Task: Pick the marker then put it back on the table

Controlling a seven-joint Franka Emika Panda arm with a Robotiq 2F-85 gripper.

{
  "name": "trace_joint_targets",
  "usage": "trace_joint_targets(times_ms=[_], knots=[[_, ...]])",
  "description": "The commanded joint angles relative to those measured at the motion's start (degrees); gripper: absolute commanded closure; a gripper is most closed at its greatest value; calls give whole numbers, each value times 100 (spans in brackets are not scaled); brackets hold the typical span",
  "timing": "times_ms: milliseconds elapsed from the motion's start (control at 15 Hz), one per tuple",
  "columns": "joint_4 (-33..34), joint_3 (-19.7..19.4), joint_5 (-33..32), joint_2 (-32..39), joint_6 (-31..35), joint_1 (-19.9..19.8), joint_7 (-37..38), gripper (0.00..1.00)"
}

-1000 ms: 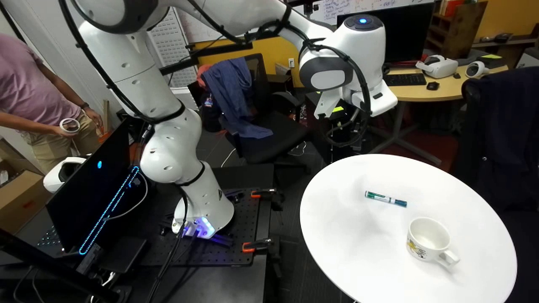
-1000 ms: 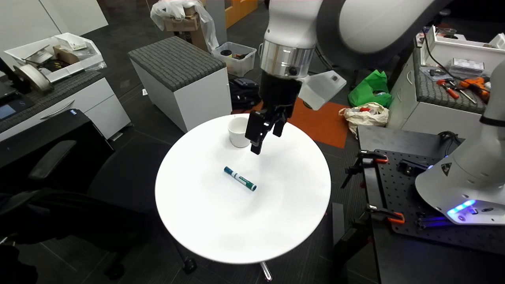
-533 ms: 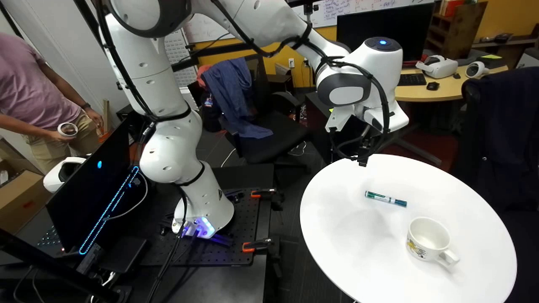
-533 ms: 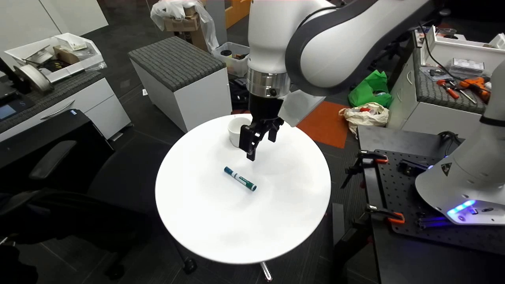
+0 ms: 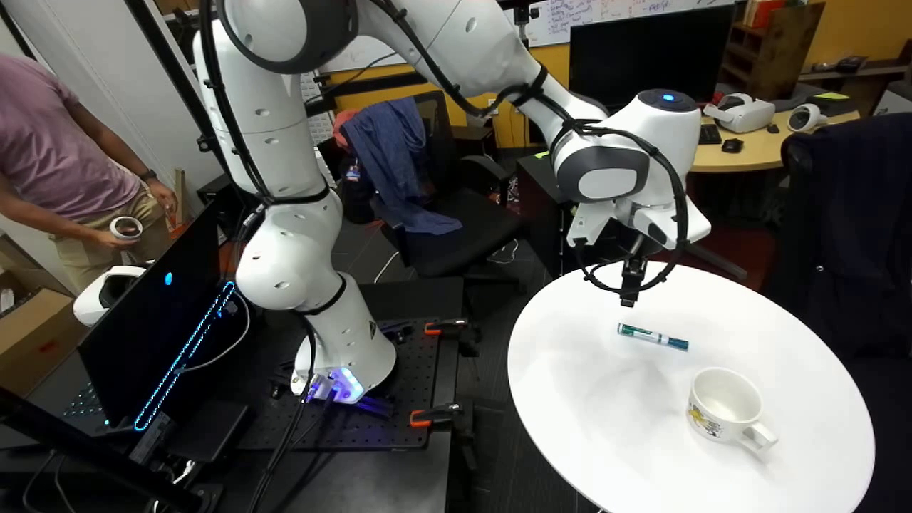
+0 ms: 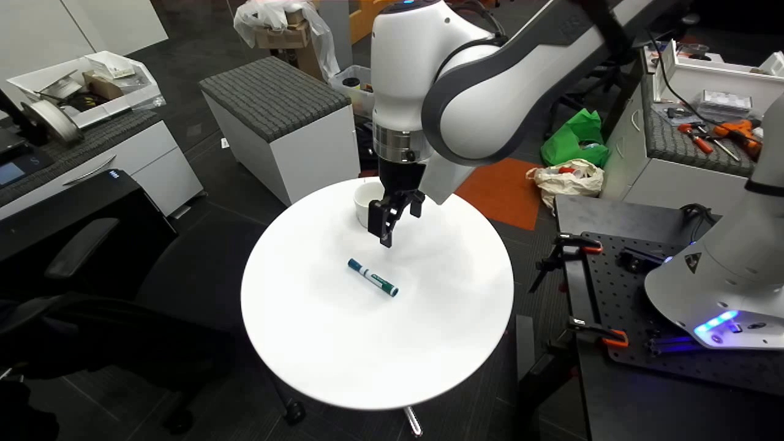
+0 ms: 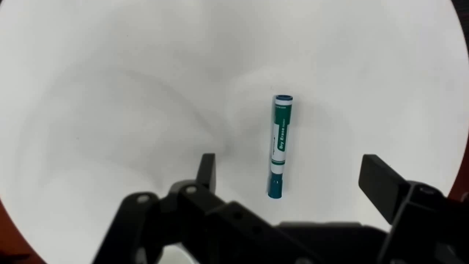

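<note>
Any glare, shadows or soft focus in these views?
Wrist view: soft grey shadows on the table, marker text "Dry Erase" readable, gripper dark and slightly soft. In both exterior views: table washed out nearly white, marker text too small to read. In an exterior view: black chair mostly lost in darkness.

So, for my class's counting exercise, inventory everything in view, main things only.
table: 1, white, central in an exterior view
marker: 1, green and white, lying on table
mug: 1, white, upright on table
bench: 1, black, beside table
clamps: 2, black and orange, bench edge
mouse: 1, black, on wooden desk
green bag: 1, green, on floor
person: 1, pink-shirted, exterior view's edge
arm: 1, white, standing on bench
gripper: 1, black, open above table
</note>
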Motion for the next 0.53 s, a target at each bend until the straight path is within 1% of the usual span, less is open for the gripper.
trace_joint_targets(times_ms=[0, 133, 200, 267, 467], knots=[[407, -91, -275, 454, 146, 76, 340, 0], [589, -126, -325, 616, 84, 100, 438, 0], [606, -125, -328, 576, -10, 122, 485, 0], [412, -80, -196, 481, 56, 46, 211, 0], [512, -85, -202, 558, 56, 64, 225, 0]])
